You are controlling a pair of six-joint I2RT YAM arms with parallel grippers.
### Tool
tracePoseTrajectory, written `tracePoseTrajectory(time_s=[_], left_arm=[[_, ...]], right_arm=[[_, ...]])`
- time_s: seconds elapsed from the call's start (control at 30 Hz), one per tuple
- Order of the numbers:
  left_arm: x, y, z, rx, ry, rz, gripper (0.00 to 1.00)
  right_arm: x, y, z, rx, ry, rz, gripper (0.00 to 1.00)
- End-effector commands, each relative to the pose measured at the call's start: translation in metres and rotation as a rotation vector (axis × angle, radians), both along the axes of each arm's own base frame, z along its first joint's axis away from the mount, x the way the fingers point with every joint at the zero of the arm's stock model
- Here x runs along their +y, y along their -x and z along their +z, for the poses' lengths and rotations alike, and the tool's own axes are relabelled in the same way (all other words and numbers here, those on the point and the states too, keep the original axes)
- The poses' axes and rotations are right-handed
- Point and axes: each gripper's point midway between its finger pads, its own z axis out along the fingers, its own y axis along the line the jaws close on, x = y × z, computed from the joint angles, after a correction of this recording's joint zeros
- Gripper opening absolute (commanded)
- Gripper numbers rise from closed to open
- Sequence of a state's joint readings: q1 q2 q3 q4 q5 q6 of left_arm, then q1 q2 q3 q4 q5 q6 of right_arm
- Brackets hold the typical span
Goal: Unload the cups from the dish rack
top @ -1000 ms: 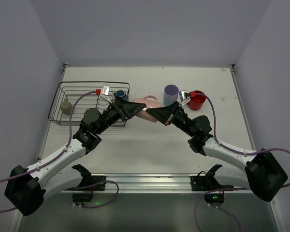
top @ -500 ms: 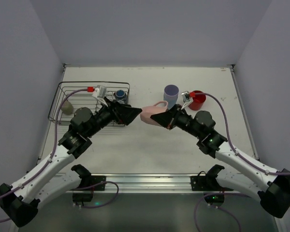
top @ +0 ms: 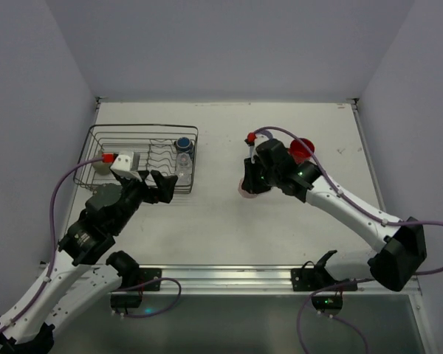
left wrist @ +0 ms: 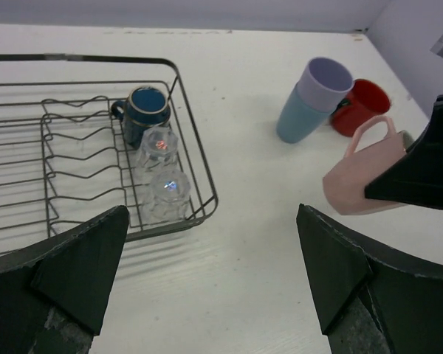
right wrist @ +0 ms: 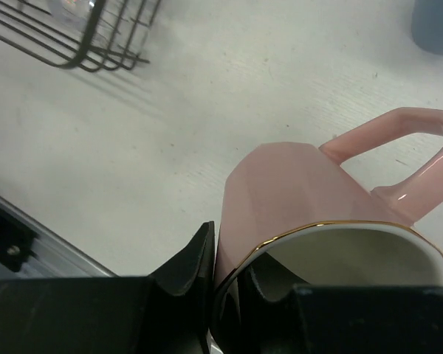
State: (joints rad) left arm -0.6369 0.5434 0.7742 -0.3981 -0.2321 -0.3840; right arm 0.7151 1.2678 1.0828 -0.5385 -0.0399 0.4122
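The dish rack (top: 140,127) is seen at 10 o'clock on the tabletop (top: 207,232) in the overhead view. At its 9 o'clock end, the small olive-brown mug (top: 95,167) is partly covered by the left arm's cable. The left tool (top: 162,186) is held near the rack's 6 o'clock rim. Its jaws are spread wide and nothing is gripped between them. In the left wrist view its fingers (left wrist: 70,269) are seen far apart at the lower edge.

The small blue cup (top: 183,143) is stood upright in the rack's 1 o'clock corner. Two clear glasses (left wrist: 159,144) are lined up just at 6 o'clock from it, against the same end wall.

The pale pink cup (top: 244,194) is found out of the rack, well apart from it at 3 o'clock. It is gripped by the right tool (top: 249,183), which is pointed down at the tabletop. In the right wrist view the cup's rim is pinched, with one finger outside the wall and one inside, and the handle is turned toward 2 o'clock. The base is held clear of the tabletop.

In the left wrist view, the tall lavender tumbler (left wrist: 314,99) is stood upright on the tabletop at 11 o'clock from the pink cup. The red handled mug (left wrist: 363,107) is placed just beside it at 3 o'clock.
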Motion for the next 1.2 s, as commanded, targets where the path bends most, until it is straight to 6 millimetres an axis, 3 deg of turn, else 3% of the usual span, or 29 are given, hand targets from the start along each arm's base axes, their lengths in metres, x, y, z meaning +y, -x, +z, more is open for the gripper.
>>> tracePoseTrajectory(time_s=[0.0,0.03,0.07,0.1,0.13,0.2,0.43,0.53,0.57,0.77,0.87,0.97,1.0,1.03,1.13,1.17], left_arm=[[0.026,-0.004,-0.031,0.019,-0.130,0.098,1.00],[0.024,-0.003,-0.031,0.015,-0.128,0.087,1.00],[0.025,-0.003,-0.028,0.007,-0.127,0.086,1.00],[0.025,-0.002,-0.026,0.000,-0.131,0.084,1.00],[0.026,-0.002,-0.024,-0.007,-0.129,0.090,1.00],[0.030,-0.002,-0.022,-0.020,-0.133,0.101,1.00],[0.041,0.004,-0.015,-0.056,-0.109,0.134,1.00],[0.043,0.005,-0.013,-0.065,-0.101,0.139,1.00],[0.045,0.004,-0.013,-0.064,-0.102,0.145,1.00],[0.048,0.001,-0.016,-0.053,-0.106,0.168,1.00],[0.051,-0.001,-0.017,-0.046,-0.110,0.185,1.00],[0.057,-0.004,-0.019,-0.039,-0.114,0.220,1.00],[0.058,-0.005,-0.019,-0.037,-0.112,0.230,1.00],[0.063,-0.007,-0.019,-0.034,-0.114,0.257,1.00],[0.067,-0.011,-0.021,-0.017,-0.108,0.293,1.00],[0.066,-0.013,-0.019,-0.018,-0.102,0.294,1.00]], right_arm=[[0.016,-0.016,0.017,-0.067,0.102,0.072,0.00],[0.023,-0.021,0.024,-0.074,0.117,0.081,0.00],[0.029,-0.022,0.019,-0.076,0.152,0.101,0.00],[0.037,-0.029,0.002,-0.046,0.201,0.109,0.00],[0.043,-0.036,0.009,-0.056,0.213,0.112,0.00],[0.050,-0.046,0.002,-0.056,0.259,0.120,0.00],[0.088,-0.092,-0.034,-0.044,0.360,0.170,0.00],[0.098,-0.103,-0.041,-0.048,0.375,0.180,0.00],[0.100,-0.107,-0.056,-0.032,0.402,0.186,0.00],[0.096,-0.118,-0.076,-0.033,0.474,0.170,0.00],[0.095,-0.120,-0.078,-0.037,0.484,0.161,0.09],[0.090,-0.121,-0.069,-0.060,0.485,0.139,0.31],[0.089,-0.122,-0.063,-0.072,0.481,0.129,0.36],[0.089,-0.120,-0.050,-0.088,0.455,0.120,0.49],[0.090,-0.113,-0.029,-0.108,0.392,0.122,0.62],[0.089,-0.109,-0.007,-0.138,0.349,0.120,0.68]])
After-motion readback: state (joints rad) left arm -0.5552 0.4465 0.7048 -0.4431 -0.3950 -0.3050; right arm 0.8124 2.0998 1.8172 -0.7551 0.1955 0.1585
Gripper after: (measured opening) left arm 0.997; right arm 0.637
